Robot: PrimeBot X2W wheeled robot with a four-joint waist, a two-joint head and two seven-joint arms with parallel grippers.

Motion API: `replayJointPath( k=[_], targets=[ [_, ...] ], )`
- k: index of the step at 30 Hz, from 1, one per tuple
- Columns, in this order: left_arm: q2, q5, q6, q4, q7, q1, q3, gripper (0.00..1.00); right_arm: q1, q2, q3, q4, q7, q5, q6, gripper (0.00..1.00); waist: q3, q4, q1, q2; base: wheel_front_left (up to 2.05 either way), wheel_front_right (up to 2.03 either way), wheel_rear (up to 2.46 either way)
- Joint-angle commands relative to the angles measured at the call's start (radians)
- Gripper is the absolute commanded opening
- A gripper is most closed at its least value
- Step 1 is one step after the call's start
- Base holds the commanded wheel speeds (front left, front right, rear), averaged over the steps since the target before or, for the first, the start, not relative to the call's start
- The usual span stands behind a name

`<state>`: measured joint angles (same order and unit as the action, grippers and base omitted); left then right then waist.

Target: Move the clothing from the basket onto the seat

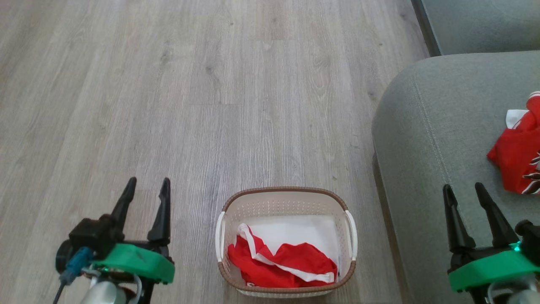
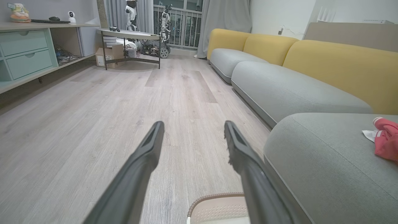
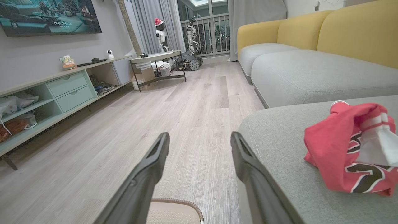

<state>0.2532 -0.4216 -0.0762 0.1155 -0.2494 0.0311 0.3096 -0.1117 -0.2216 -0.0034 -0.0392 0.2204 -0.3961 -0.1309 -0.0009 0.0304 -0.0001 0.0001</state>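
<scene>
The cream basket [image 1: 287, 200] with a brown rim stands on the floor between my arms; a red garment with white trim [image 1: 280, 264] lies crumpled in it. A red jersey [image 1: 517, 158] with black numerals lies on the grey-green seat [image 1: 430, 139] at the right, also seen as the jersey [image 3: 345, 149] in the right wrist view and as red cloth [image 2: 385, 140] in the left wrist view. My left gripper [image 1: 146, 185] is open and empty, left of the basket. Over the seat's front stands my right gripper [image 1: 463, 190], open with nothing between its fingers.
Wood floor stretches ahead. More grey cushions with yellow backrests [image 2: 339, 62] run along the right. A low shelf unit with green drawers [image 3: 71, 88] lines the left wall, and a small table [image 3: 157, 57] stands far ahead.
</scene>
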Motion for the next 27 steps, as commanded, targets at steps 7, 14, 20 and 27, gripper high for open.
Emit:
replayJointPath(
  k=[7, 14, 20, 27],
  targets=[
    [-0.005, 0.021, 0.021, -0.009, -0.012, 0.038, -0.057, 1.00, 0.050, -0.019, 0.024, 0.018, 0.013, -0.008, 0.000, 1.00, 0.001, -0.006, 0.0001, -0.0001, 0.00, 0.00, 0.00],
    [-0.016, 0.033, 0.032, -0.004, -0.012, 0.042, -0.065, 1.00, 0.060, -0.021, 0.027, 0.019, 0.015, -0.011, 0.000, 1.00, 0.016, -0.014, 0.0001, -0.0001, 0.00, 0.00, 0.00],
    [-0.023, 0.042, 0.048, 0.005, -0.012, 0.069, -0.064, 1.00, 0.089, -0.019, 0.030, 0.031, 0.018, -0.012, 0.000, 1.00, 0.066, -0.029, 0.0001, -0.0001, 0.00, 0.00, 0.00],
    [-0.031, 0.053, 0.067, 0.021, -0.012, 0.126, -0.055, 1.00, 0.141, -0.016, 0.030, 0.047, 0.024, -0.010, 0.000, 1.00, 0.157, -0.055, 0.0001, -0.0001, 0.00, 0.00, 0.00]
  ],
)
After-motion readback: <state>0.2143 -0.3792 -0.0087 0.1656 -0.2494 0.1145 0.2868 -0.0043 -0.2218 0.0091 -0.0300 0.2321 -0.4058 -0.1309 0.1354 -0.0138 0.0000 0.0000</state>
